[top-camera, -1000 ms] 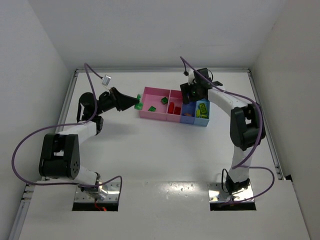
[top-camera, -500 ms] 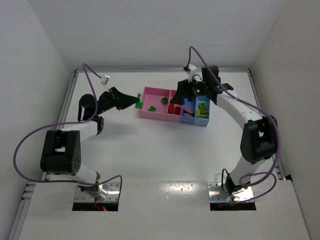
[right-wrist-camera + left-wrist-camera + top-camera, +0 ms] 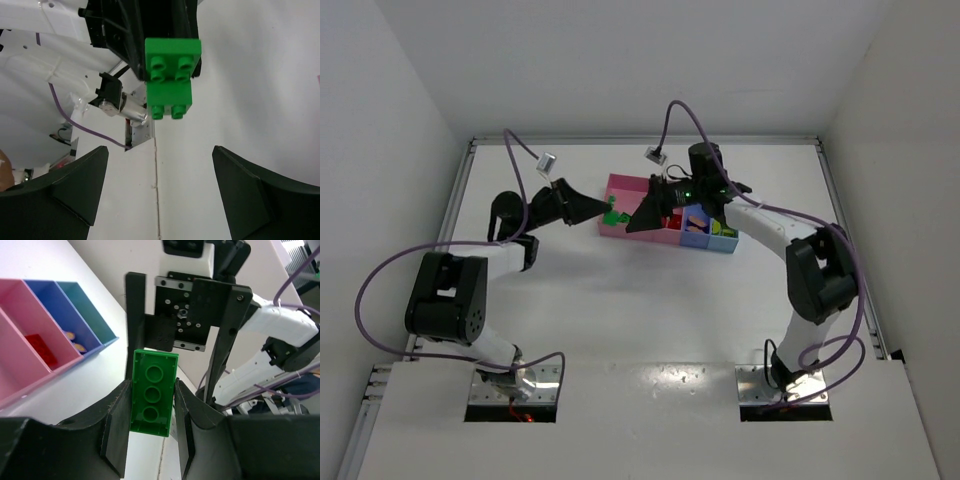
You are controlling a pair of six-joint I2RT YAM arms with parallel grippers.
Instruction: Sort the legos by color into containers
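One green lego (image 3: 151, 390), seen from the right wrist as two stacked pieces, is gripped by the left pincer (image 3: 604, 210) above the left end of the wide pink bin. Its long axis is laid across the fingers and its studs face the right pincer (image 3: 160, 150), which is spread wide just beyond it. Four joined containers (image 3: 625, 184) are set on the bench (image 3: 650, 310), with two red bricks (image 3: 41, 347) in the narrower pink one.

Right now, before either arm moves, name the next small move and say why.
Probably ease the right gripper forward and close it on the free end of the green lego. The left gripper clamps its other end, it looks like two joined bricks, and the right jaws stand wide open facing it, not touching.
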